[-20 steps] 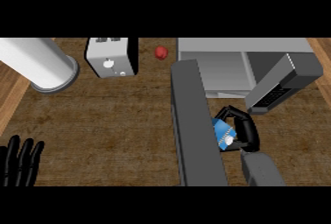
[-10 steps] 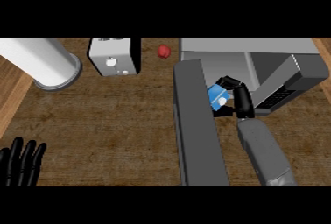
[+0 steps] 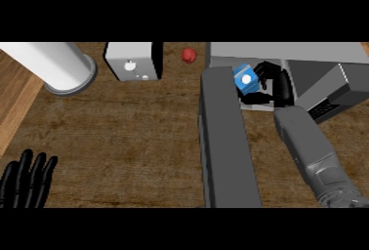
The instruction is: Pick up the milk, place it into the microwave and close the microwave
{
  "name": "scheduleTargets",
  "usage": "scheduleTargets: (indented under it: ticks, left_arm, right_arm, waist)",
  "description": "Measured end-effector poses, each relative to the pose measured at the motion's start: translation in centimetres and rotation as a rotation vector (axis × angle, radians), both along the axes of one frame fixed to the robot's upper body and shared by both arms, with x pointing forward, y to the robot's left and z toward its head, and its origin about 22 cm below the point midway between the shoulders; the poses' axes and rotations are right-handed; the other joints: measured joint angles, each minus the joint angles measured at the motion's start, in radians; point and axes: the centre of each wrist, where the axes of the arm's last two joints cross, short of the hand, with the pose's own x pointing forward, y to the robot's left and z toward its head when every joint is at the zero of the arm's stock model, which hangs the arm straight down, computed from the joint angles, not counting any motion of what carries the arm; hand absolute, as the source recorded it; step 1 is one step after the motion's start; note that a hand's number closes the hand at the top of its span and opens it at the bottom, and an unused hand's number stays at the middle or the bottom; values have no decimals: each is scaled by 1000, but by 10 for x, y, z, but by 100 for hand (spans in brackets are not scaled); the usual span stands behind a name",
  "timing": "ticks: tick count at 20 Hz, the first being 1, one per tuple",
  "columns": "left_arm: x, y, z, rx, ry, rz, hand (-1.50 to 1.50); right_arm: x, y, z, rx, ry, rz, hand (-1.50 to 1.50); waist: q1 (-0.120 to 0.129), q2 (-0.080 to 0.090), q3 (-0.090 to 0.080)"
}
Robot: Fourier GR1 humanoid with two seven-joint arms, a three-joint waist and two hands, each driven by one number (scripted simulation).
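Brown counter (image 3: 130, 127) under everything, wood-grained, with a paler wooden strip along its left edge. Grey microwave (image 3: 317, 68) at the upper right of the counter, taken here as the landmark. Open door (image 3: 227, 146), a long grey slab, swung out from the microwave's left side and stretching down toward the lower edge. Dark panel with buttons visible at the microwave's right.

Far left of the microwave, at the counter's upper left corner: a large white cylinder (image 3: 54, 66) with a grey rim, lying at a slant. Left of the microwave, between the cylinder and the door: a white boxy appliance (image 3: 133, 61) with a small knob on its face. Just left of the microwave's top corner: a small red object (image 3: 189, 55), too small to identify.

Right hand (image 3: 274, 85), black, on a grey forearm reaching up along the door's right side to the microwave's opening; fingers and thumb no longer holding the milk (image 3: 246, 79). Milk: a small blue carton with a white mark, tilted, let go at the opening's left edge, just beside the door's hinge end.

Left hand (image 3: 27, 180) well away from the microwave, at the lower left corner, fingers straight and spread, pointing up, holding nothing.
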Motion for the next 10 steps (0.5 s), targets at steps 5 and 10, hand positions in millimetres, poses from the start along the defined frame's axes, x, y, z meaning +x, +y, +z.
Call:
scheduleTargets:
  ticks: [5, 10]
  left_arm:
    - [2, 2, 1, 8, -8, -6, -150]
    - [5, 4, -2, 28, 8, -8, -150]
  right_arm:
    - [7, -7, 9, -85, -56, -155, 150]
    - [15, -7, 19, -241, -82, -169, -150]
  waist:
    - [20, 10, 0]
    - [35, 15, 0]
